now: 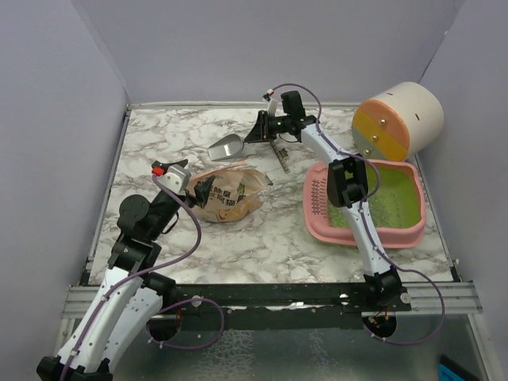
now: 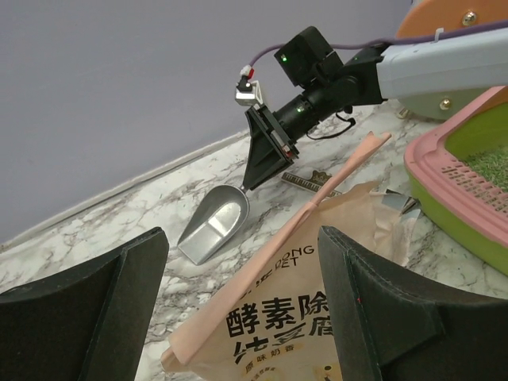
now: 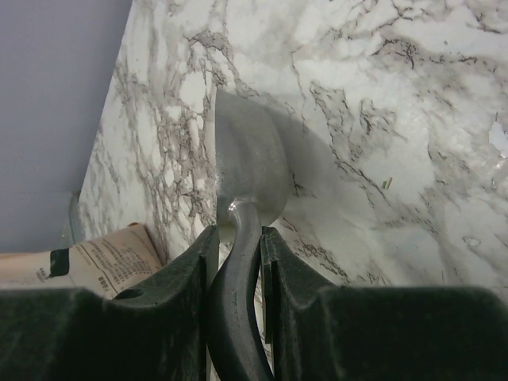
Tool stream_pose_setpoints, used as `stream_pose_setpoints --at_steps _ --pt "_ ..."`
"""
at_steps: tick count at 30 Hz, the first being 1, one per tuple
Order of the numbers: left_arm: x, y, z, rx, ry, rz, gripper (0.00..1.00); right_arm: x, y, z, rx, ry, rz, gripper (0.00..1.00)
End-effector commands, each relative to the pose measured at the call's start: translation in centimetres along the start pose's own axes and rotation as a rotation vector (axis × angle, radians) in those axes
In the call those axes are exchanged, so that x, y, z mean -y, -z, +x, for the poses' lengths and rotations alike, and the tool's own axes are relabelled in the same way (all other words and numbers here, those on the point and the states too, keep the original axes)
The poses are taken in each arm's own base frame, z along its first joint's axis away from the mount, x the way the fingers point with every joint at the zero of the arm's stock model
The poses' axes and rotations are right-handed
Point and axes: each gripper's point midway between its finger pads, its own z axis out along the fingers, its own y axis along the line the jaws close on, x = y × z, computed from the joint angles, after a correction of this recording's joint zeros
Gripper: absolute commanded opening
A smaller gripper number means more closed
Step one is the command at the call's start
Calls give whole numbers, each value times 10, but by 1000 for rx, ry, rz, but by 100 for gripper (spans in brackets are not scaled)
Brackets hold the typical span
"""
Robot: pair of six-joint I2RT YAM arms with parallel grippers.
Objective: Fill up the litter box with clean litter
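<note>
The pink litter box [image 1: 321,225] with a lime-green inside sits at the right of the table and holds pale-green clean litter [image 1: 387,208]; its slotted rim shows in the left wrist view [image 2: 452,178]. My right gripper [image 1: 255,138] is shut on the handle of the grey metal scoop [image 1: 227,147], which is held low over the marble at the back; the handle sits between its jaws in the right wrist view [image 3: 238,262]. My left gripper [image 2: 242,278] is open, its jaws clear of the tan litter bag [image 2: 317,302] lying at centre left [image 1: 226,193].
A cream, orange and yellow cylinder [image 1: 397,119] lies at the back right, behind the litter box. A small dark strip [image 1: 279,155] lies on the marble beside the scoop. Grey walls close the table at the back and both sides.
</note>
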Motion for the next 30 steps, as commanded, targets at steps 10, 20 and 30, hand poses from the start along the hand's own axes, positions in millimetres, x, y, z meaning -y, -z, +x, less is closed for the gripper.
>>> stream_pose_setpoints --at_steps 10,20,30 --pt "13 -6 -4 -4 -23 98 86 9 1 2 8 -11 7 23" --pt "12 -7 0 -10 -32 93 88 -8 16 -14 46 35 8 49" --pt "-1 0 5 -32 -59 15 91 -46 66 -41 125 163 86 53"
